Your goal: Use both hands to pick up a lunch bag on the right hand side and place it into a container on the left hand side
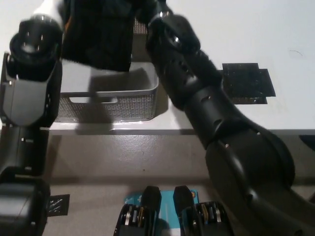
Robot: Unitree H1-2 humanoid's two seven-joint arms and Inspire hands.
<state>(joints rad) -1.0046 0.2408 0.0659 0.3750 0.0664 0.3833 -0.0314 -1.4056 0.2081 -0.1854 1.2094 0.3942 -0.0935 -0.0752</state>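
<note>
The black lunch bag hangs over the grey mesh container at the upper left, its bottom edge inside the rim line. My left hand shows only as a white patch at the bag's left side, near the top edge. My black right hand presses against the bag's right side, its arm reaching across from the bottom right. The bag is clamped between both hands. The bag hides the fingers and most of the container's inside.
A black square patch lies on the white table to the right of the container. The table's front edge runs just below the container. A small dark tag lies on the floor at lower left.
</note>
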